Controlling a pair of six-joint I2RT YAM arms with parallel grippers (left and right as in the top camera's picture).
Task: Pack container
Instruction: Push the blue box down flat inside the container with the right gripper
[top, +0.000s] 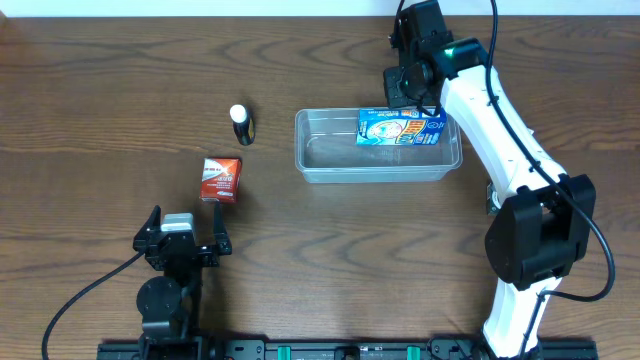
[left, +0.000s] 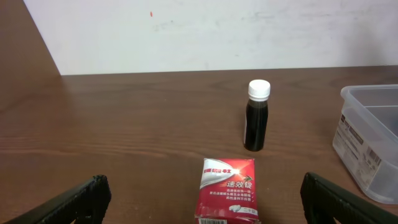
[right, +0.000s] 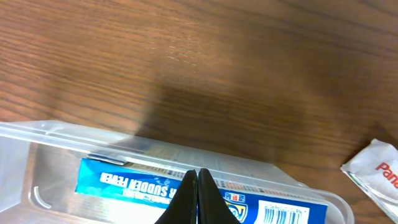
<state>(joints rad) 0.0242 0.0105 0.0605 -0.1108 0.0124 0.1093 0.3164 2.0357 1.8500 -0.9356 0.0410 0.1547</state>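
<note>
Dark wood-grain tabletop (top: 100, 100) is carrying a clear, shallow rectangular plastic container (top: 330, 165) right of centre, with a blue printed cardboard box (top: 400, 127) lying inside against its far wall. Right gripper (right: 198, 186) is hanging over that box, jaws pressed together on nothing. Left gripper (top: 185, 232) is sitting near the table's front, jaws spread wide, facing a small red carton (top: 220, 178) and an upright dark bottle with a white cap (top: 241, 124)

Red cardboard box (left: 227, 190) at bottom centre; dark white-capped bottle (left: 257, 118) upright just above-right; clear plastic tub (left: 367, 140) at right edge.
</note>
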